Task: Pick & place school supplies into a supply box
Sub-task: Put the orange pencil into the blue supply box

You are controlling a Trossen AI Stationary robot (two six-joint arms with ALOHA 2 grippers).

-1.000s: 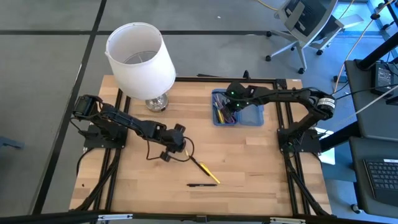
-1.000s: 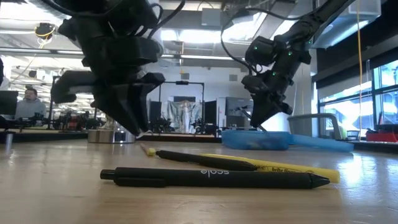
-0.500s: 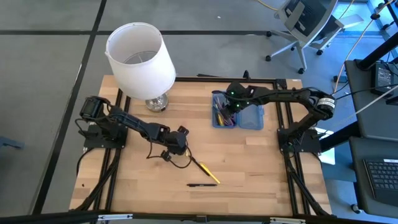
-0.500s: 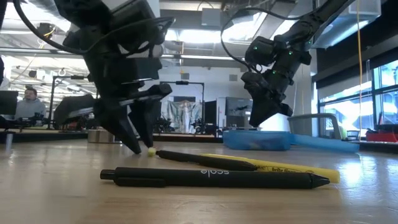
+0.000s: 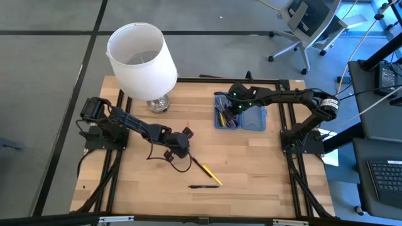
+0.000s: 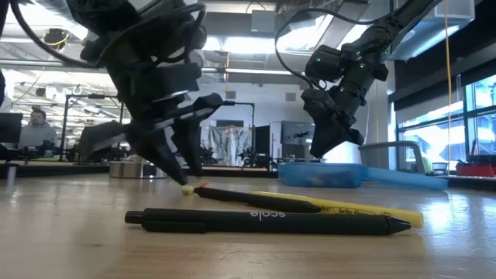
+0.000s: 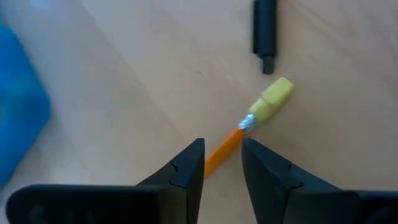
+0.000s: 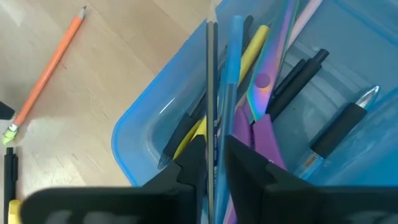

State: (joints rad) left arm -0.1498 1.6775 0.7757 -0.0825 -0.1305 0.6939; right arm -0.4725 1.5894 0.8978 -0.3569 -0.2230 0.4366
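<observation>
An orange pencil (image 7: 233, 140) with a yellow eraser cap (image 7: 273, 99) lies on the wood. My left gripper (image 7: 222, 163) is open, tips down at the table (image 6: 182, 177), one finger on either side of the pencil just behind its eraser end. The blue supply box (image 5: 254, 119) lies open at the far right, holding purple-handled scissors (image 8: 261, 118) and several pens. My right gripper (image 8: 214, 158) hovers over the box (image 6: 319, 151), open by a narrow gap, with a thin grey pencil (image 8: 212, 87) between its fingers. My left gripper straddles the orange pencil across its length, coming steeply from above; whether a finger touches it I cannot tell. My right gripper has the grey pencil's upper part (image 8: 212, 146) lying along one finger, with a slit beside the other. The pencil runs along the fingers, its far end (image 8: 211, 28) down at the box's rim.
A black pen (image 5: 204, 186) lies near the front edge. A yellow marker (image 5: 212, 176) and a dark pen (image 6: 256, 198) lie just behind it. A white lamp (image 5: 141, 56) stands at the far left. An orange pencil (image 8: 56, 62) shows on the wood beyond the box's corner.
My left gripper has sunk to the table and shifted a little toward the right edge, rolling about its own axis, so its tips now stand at the pencil's eraser end. The right arm has kept still over the box.
</observation>
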